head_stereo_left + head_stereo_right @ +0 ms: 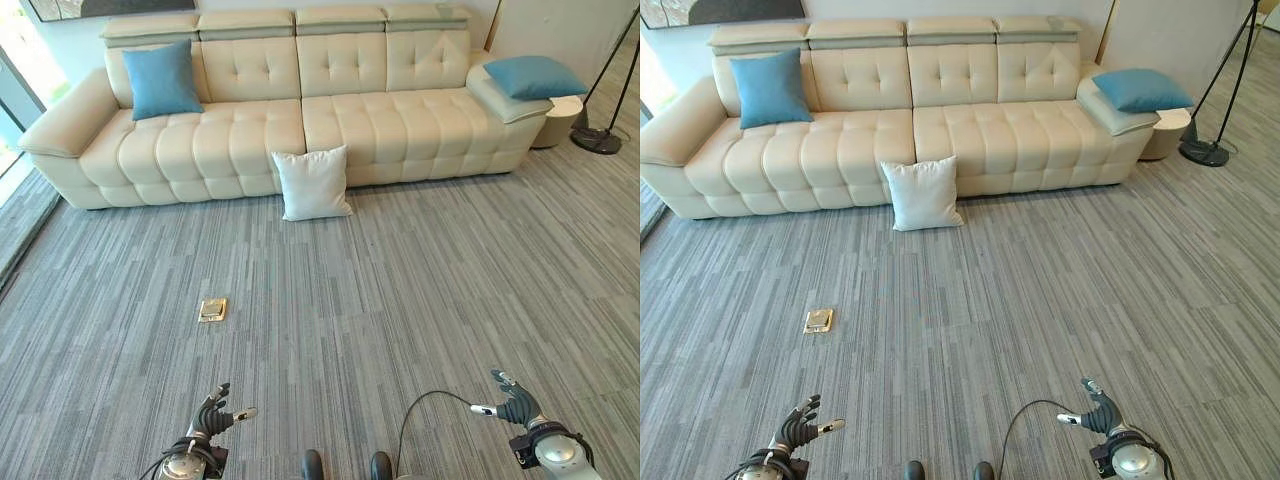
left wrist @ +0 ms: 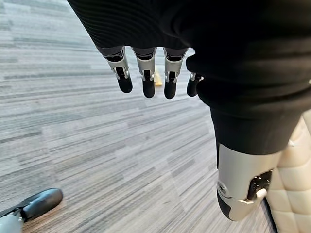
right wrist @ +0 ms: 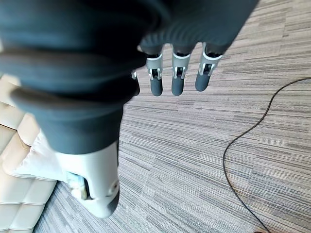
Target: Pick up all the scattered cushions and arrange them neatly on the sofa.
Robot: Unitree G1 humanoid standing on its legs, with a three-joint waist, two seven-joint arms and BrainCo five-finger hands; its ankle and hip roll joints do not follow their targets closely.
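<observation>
My left hand (image 1: pixel 212 415) and right hand (image 1: pixel 515 404) hang low over the carpet (image 1: pixel 420 290), fingers relaxed, holding nothing. 1 white cushion (image 1: pixel 312 183) leans on the floor against the sofa (image 1: pixel 350 120). 2 blue cushions (image 1: pixel 161 79) (image 1: pixel 533 75) rest on it.

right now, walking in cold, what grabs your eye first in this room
The long cream sofa along the far wall stands out first, with one blue cushion propped at its left end and another blue cushion lying on its right end. Next is the white cushion standing on the grey carpet, leaning against the sofa's front. Near the bottom, the left robot hand and right robot hand hang open, holding nothing.
</observation>
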